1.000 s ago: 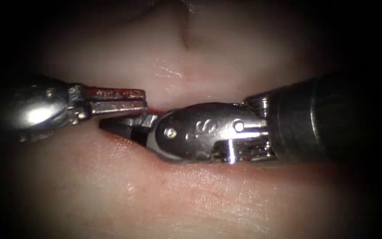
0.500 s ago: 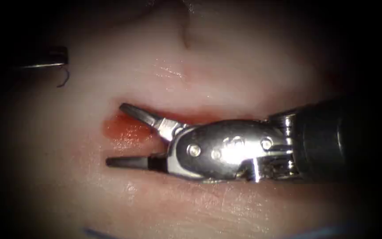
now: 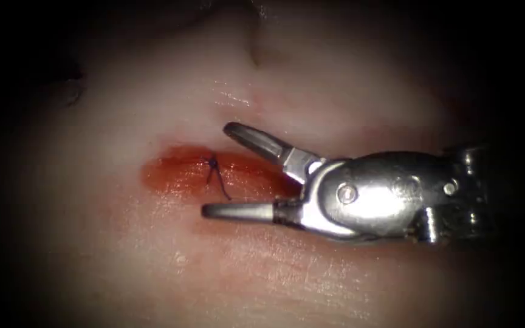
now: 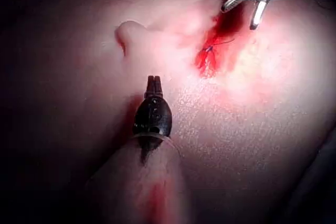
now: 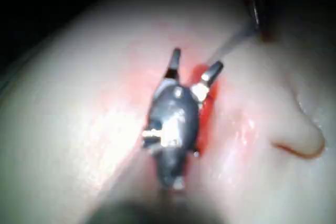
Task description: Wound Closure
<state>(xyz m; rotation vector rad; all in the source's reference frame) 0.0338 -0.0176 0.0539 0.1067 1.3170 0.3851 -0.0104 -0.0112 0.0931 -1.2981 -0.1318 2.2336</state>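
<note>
My right tool (image 3: 216, 169) comes in from the right with its jaws wide open, one tip on each side of the cut (image 3: 174, 175), holding nothing. Between the jaw tips a small dark thread knot (image 3: 214, 172) with short ends sits on the cut, in red fluid. In the left wrist view my left tool (image 4: 153, 81) hovers over pale tissue (image 4: 247, 129), jaws shut with nothing seen in them, well away from the knot (image 4: 210, 49) and the open right tool (image 4: 242, 15). The right wrist view has the right tool (image 5: 195, 60) spread above the red cut (image 5: 206, 114). I see no needle.
The tissue (image 3: 153, 267) slopes away pale around the cut, with a raised fold (image 4: 128, 30) near the left tool and a dark crease (image 3: 255, 51) beyond the cut. Red fluid pools at the cut's left end (image 3: 159, 176).
The right tool's jaws were shut beside the left tool over the cut; they have opened and drawn back to the right. The left tool has left toward the left, uncovering the knot.
</note>
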